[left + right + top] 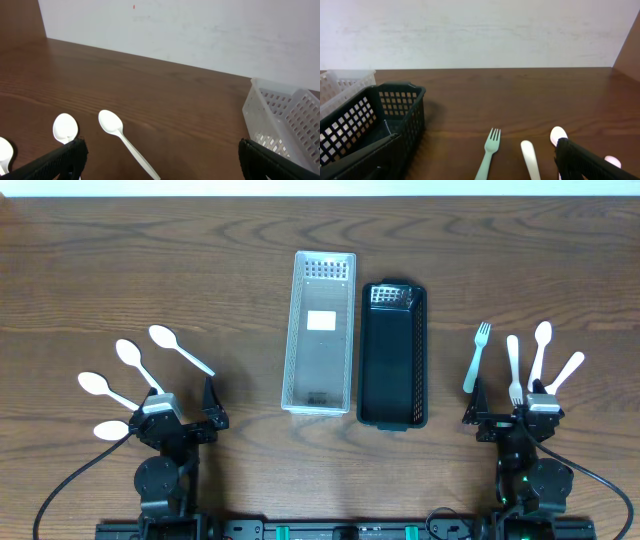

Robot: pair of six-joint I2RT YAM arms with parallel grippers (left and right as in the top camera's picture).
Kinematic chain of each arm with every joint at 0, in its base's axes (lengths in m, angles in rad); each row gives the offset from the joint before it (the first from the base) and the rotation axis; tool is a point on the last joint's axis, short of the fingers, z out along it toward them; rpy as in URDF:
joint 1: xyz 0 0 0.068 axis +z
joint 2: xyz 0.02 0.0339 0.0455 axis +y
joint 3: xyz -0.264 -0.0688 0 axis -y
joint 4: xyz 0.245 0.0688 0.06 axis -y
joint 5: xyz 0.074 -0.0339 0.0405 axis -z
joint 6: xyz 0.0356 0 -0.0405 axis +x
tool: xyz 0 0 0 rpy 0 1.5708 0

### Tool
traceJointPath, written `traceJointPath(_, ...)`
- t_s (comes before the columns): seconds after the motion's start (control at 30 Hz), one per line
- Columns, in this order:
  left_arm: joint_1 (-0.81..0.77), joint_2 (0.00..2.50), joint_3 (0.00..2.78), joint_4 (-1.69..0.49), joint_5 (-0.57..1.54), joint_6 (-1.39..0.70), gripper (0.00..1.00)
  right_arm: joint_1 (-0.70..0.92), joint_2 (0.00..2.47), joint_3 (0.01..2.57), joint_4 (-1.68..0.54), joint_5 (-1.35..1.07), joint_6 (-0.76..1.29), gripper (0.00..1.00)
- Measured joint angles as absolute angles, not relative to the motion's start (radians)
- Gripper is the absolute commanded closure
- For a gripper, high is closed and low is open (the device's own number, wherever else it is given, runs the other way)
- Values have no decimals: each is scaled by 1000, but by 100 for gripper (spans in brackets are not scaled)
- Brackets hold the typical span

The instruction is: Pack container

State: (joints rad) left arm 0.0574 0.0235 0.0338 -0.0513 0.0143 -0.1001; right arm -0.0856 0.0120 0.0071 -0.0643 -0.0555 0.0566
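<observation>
Two perforated plastic baskets lie mid-table: a long white basket (319,332), only a pale square label on its floor, and just beside it at 3 o'clock a shorter black basket (393,355). Four glossy white spoons (128,352) fan out at 8 o'clock; a mint-green fork (477,357), a white fork (514,370) and two pale spoons (541,345) lie at 3 o'clock. Both arms crouch at 6 o'clock, the left gripper (180,406) and the right gripper (508,408) spread wide, holding nothing.

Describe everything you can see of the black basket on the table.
The black basket is a long, narrow rectangular bin, plastic by its look, with grid-perforated walls and a thicker rim. It stands upright and looks empty on the wooden table, its long side close alongside the white basket to its left; whether they touch is unclear. Nothing else touches it.
</observation>
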Motion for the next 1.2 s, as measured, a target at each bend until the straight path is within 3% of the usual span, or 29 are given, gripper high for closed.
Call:
traceJointPath(1.0, 57, 23, 34, -51, 14, -100, 2, -86, 13, 7, -65, -52, 57, 1)
traceJointPath(1.2, 57, 29, 34, -52, 15, -107, 2, -86, 79, 7, -64, -67, 144, 1)
